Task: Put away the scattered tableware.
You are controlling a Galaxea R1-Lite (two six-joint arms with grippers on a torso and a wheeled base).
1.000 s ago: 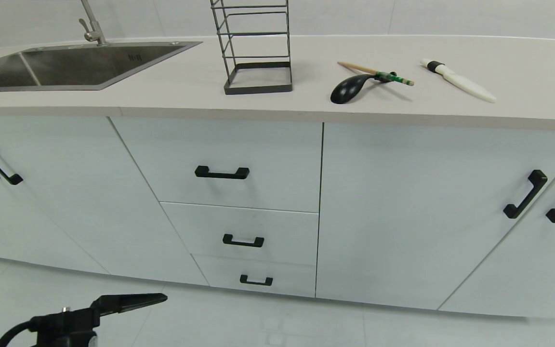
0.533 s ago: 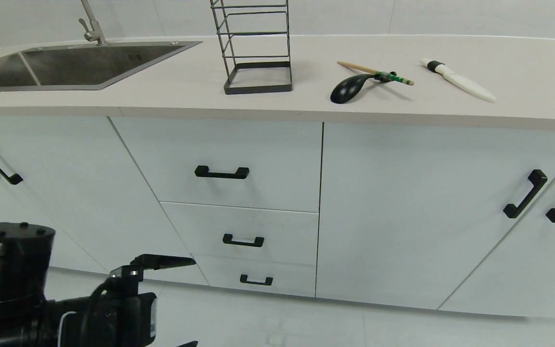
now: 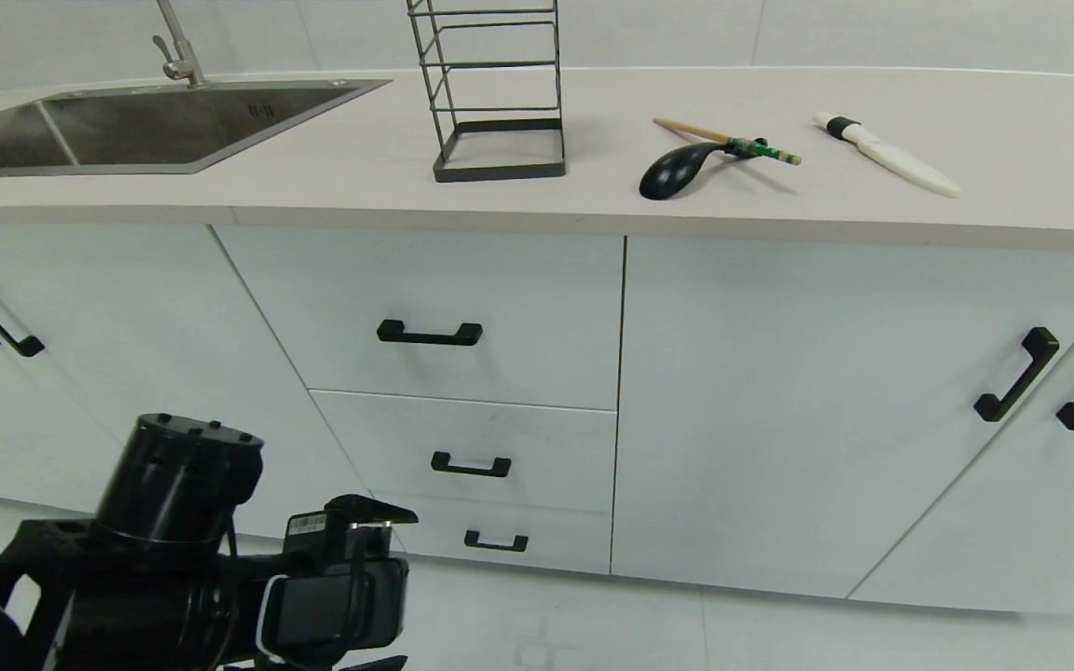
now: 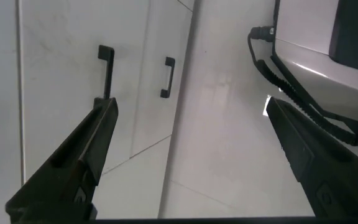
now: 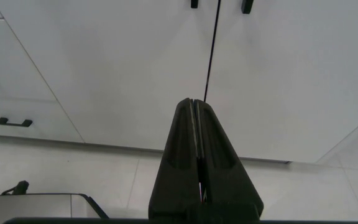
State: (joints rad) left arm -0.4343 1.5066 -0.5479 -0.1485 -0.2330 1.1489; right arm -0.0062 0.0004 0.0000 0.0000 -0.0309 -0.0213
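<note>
Sink [image 3: 127,130] at the counter's [image 3: 313,191] left; left gripper [image 3: 406,587] low before the drawers [image 3: 518,373], jaws wide apart, holding nothing; rack [image 3: 498,140] upright mid-counter; right of it, spoon [image 3: 672,174] with chopsticks [image 3: 728,142] lying across its handle; knife [image 3: 887,156] farther right, apart; right gripper [image 5: 196,102], jaws pressed together, empty, faces cabinet doors [image 5: 278,74].

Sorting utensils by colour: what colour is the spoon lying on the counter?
The spoon is glossy black all over, and it shows best in the head view.
</note>
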